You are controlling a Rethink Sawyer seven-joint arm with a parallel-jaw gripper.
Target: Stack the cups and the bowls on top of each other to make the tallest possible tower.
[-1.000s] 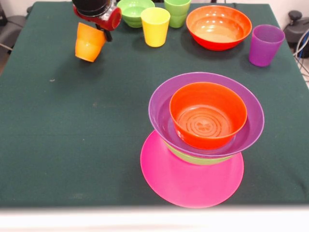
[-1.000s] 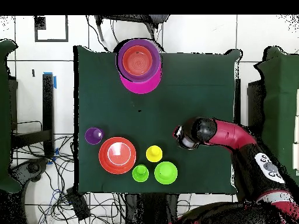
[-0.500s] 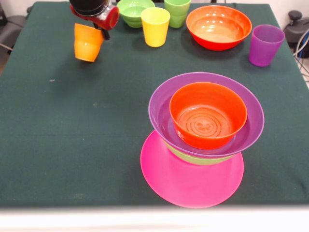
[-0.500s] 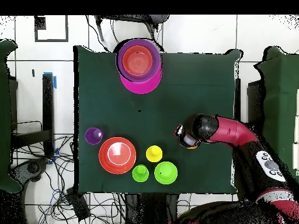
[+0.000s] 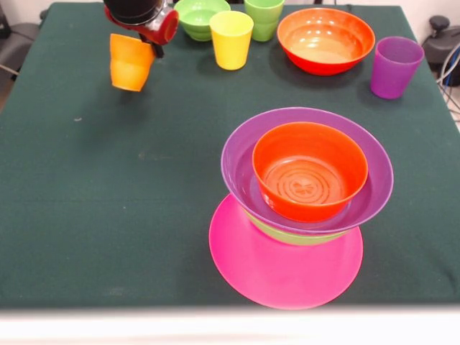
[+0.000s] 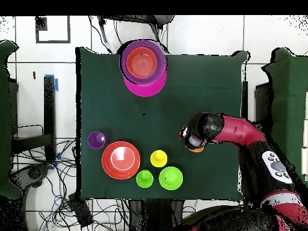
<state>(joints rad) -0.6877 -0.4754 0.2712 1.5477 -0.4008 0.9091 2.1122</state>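
This is a robotics lab. A square table [image 6: 108,90] draped in dark green cloth stands on a pale tiled floor [image 6: 198,36], and a red and black robot arm [image 6: 240,132] reaches in over one edge. Loose black cables [image 6: 90,207] lie tangled on the floor past the table's edge on the robot's side and round the corner there. Blue tape [image 6: 56,83] marks the floor beside another edge.

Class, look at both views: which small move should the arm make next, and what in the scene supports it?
Probably carry the orange cup, held clear of the table in the gripper, toward the tower. The tower's top orange-red bowl sits open and empty, far from the cup.
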